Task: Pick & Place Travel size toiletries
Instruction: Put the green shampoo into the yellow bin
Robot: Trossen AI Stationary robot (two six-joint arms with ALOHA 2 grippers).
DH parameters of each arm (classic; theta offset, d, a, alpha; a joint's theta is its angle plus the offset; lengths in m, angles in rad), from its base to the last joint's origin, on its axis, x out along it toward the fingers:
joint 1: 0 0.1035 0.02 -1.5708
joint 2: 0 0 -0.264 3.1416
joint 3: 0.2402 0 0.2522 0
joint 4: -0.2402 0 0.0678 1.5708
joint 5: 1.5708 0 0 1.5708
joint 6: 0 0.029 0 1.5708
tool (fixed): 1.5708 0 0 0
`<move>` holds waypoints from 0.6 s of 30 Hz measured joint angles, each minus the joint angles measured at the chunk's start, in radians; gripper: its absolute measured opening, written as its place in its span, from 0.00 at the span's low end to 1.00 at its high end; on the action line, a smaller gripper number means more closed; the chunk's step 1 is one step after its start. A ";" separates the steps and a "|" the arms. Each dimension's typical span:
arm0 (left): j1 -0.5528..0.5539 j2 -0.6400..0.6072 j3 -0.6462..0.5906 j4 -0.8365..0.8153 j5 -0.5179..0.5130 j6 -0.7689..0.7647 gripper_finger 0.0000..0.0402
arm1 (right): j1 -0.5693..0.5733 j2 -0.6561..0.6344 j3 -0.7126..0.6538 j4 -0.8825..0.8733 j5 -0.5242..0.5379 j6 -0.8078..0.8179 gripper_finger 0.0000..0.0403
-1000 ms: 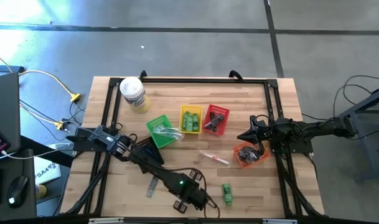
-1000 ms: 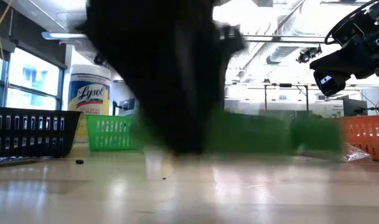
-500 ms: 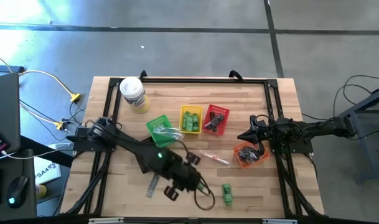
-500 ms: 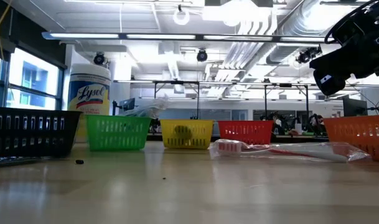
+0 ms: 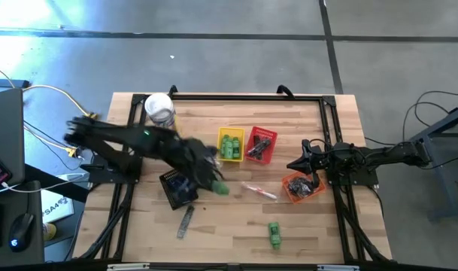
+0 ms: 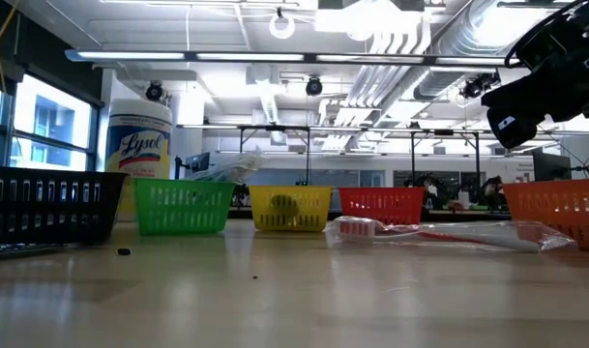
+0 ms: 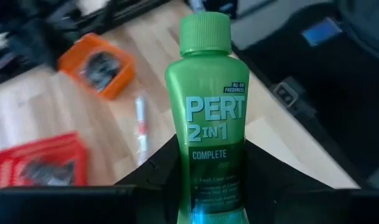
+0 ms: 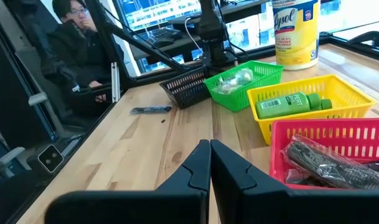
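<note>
My left gripper point(image 5: 212, 181) hangs above the table between the black basket point(image 5: 176, 188) and the yellow basket point(image 5: 230, 144), shut on a bright green mini bottle point(image 7: 205, 106) labelled PERT 2in1. A second green bottle point(image 5: 274, 233) lies on its side near the table's near edge. A clear-wrapped stick point(image 5: 259, 191) and a grey comb point(image 5: 185, 223) lie flat on the wood. My right gripper point(image 8: 210, 155) is shut, waiting above the orange basket point(image 5: 302, 186) at the table's right. My left gripper pinches the green bottle by its lower body point(image 7: 205, 186), one dark finger point(image 7: 153, 171) on each side. The bottle lies along the fingers, its cap point(image 7: 205, 34) pointing away from the wrist. It is lifted clear of the table.
The white Lysol canister point(image 5: 161, 111) stands at the far left. The red basket point(image 5: 260, 145) holds dark items, the yellow one green bottles point(image 8: 294, 102). The green basket point(image 8: 242, 81) is hidden under my left arm in the high view. A person point(image 8: 77, 43) sits beyond the table.
My left arm has risen from the table's near edge and swung toward the far left, over the black and green baskets, carrying the green bottle with it. It has left the low view. The other green bottle and the right arm have kept still.
</note>
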 joint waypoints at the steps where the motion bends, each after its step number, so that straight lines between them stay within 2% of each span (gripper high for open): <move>1: 0.020 -0.049 -0.065 0.031 0.002 0.001 0.28 | 0.000 0.000 0.000 0.000 0.000 0.000 0.00; 11: 0.207 -0.570 -0.706 0.437 0.003 -0.050 0.30 | 0.000 0.000 0.000 0.028 0.003 0.000 0.01; 18: 0.285 -0.858 -1.019 0.635 0.006 -0.103 0.30 | 0.000 0.000 0.000 0.063 0.004 0.000 0.00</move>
